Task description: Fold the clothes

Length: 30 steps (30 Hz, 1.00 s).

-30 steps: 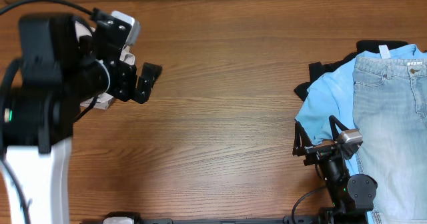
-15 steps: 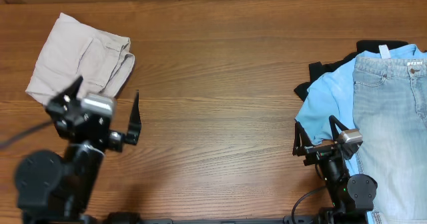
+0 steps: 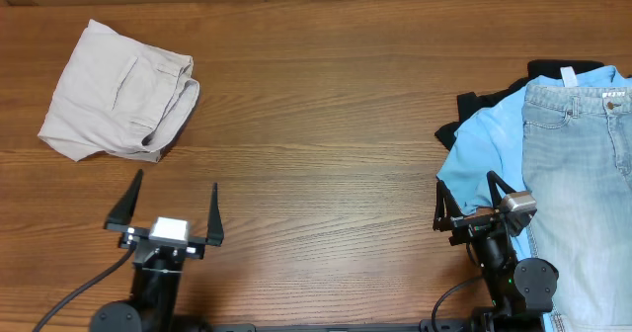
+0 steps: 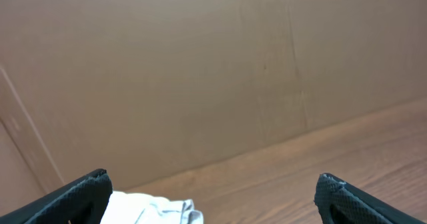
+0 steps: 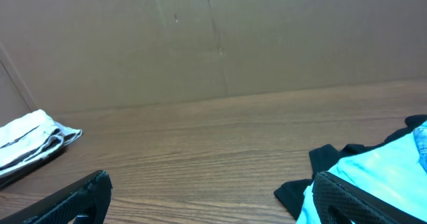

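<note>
The beige shorts (image 3: pixel 118 93) lie folded into a compact bundle at the far left of the table. They also show in the left wrist view (image 4: pixel 150 209) and in the right wrist view (image 5: pixel 30 141). My left gripper (image 3: pixel 165 202) is open and empty near the front edge, well short of the shorts. My right gripper (image 3: pixel 466 196) is open and empty at the front right, at the edge of the sky-blue shirt (image 3: pixel 484 154).
Light blue jeans (image 3: pixel 583 184) lie on the sky-blue shirt at the right, over a black garment (image 3: pixel 474 110). A brown cardboard wall (image 4: pixel 200 64) stands behind the table. Bare wood (image 3: pixel 316 154) lies between the two piles.
My left arm has drawn back from over the shorts to the front edge, leaving the folded shorts on the table. The right arm has not moved.
</note>
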{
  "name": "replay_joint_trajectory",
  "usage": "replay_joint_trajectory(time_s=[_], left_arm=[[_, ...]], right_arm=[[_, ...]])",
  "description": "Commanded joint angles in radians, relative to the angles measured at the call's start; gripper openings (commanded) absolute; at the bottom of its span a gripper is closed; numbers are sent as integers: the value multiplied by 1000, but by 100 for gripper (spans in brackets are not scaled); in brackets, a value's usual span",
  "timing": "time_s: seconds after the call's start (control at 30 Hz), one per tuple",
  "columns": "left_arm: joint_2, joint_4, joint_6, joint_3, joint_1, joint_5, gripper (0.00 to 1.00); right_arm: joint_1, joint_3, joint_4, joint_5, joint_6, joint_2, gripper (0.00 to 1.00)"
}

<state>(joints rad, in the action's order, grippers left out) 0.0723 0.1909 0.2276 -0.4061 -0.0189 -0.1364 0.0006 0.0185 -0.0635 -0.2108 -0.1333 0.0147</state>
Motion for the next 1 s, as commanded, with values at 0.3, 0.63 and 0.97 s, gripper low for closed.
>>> replay_joint_trajectory(time_s=[0.3,0.63,0.97], left_arm=[[-69,-232,-179,402,5,-13,100],[-66,-128,-179,401,5,-10,100],[-66,-128,-179,401,5,-10,100]], right_arm=[[-2,-11,6,0,3,-12,100],[-2,-11,6,0,4,-12,100],[-2,-11,6,0,4,-12,100]])
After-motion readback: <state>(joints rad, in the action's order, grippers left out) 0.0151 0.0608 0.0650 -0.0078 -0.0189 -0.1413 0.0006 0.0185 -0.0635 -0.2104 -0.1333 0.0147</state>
